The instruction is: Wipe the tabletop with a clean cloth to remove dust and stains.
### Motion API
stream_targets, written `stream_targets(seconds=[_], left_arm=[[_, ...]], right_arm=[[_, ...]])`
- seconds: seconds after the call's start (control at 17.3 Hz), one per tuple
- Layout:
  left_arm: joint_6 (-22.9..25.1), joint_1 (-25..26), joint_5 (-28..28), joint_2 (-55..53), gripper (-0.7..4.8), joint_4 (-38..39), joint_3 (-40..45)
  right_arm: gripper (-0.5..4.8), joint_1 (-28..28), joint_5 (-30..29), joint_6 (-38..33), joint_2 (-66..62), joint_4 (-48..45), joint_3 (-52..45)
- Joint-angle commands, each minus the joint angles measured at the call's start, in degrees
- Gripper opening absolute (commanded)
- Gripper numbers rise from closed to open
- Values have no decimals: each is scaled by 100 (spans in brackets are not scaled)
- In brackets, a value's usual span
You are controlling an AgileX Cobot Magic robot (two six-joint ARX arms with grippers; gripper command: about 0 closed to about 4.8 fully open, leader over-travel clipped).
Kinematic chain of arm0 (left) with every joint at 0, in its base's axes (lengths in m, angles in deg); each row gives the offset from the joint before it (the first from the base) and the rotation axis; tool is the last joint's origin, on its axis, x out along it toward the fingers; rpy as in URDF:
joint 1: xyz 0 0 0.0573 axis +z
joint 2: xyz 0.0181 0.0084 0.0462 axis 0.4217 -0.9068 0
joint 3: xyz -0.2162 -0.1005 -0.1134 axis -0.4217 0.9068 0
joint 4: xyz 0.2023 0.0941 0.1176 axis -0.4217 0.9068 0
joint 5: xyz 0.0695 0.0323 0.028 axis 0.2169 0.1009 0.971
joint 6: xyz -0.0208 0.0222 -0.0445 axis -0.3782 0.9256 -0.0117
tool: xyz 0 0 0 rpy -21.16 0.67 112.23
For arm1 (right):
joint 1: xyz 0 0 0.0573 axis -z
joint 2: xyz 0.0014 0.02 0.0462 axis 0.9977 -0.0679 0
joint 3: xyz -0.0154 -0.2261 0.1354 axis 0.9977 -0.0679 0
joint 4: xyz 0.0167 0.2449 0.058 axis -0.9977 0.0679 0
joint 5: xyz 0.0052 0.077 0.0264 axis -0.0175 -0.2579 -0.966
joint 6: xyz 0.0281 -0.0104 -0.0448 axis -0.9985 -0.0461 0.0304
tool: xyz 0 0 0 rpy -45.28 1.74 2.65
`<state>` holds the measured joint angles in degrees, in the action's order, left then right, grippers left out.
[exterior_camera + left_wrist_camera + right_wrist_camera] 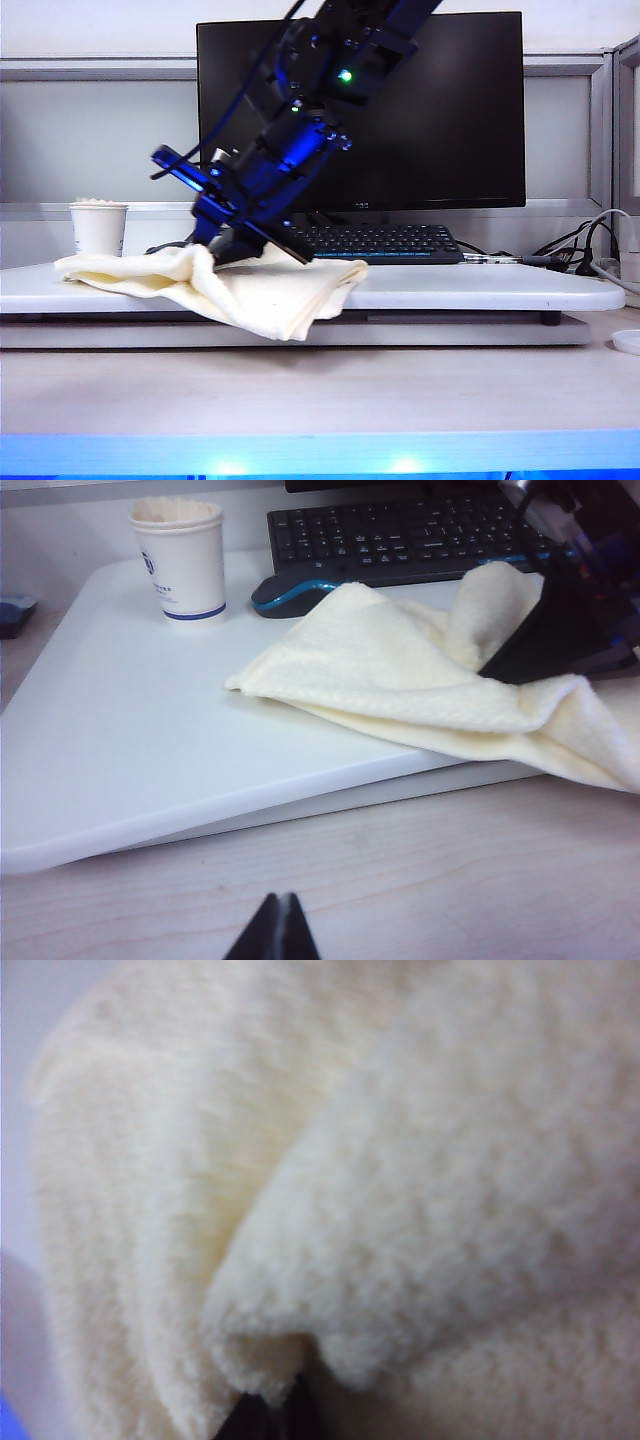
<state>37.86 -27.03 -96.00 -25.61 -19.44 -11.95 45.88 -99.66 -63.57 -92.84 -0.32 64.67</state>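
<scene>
Cloth (240,285) lay bunched under the right gripper (232,250), which was clamped shut on a fold of it over the left half of the tabletop (470,285). Its length ran across the board, one end spilling over the front edge. The left gripper (278,932) hung closed and empty above the wooden desk (450,880), well short, so the wipe belonged to the right arm.

Fluffy cream cloth (400,670) on glossy white tabletop (140,740); pale matt wood-grain desk (450,870) below.
</scene>
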Motion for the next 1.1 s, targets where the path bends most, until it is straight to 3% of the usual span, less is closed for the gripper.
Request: stream_targets(seconds=[0.06, 0.46, 1.1], left_arm=[[-33, 7, -24, -4, -5, 94, 7], [-33, 7, -22, -4, -5, 94, 7], [-31, 7, -20, -4, -5, 96, 7]], right_arm=[[-9, 313, 289, 186, -15, 656, 9], [-9, 1211, 282, 221, -15, 1174, -129], [-9, 1735, 485, 319, 334, 723, -1753]])
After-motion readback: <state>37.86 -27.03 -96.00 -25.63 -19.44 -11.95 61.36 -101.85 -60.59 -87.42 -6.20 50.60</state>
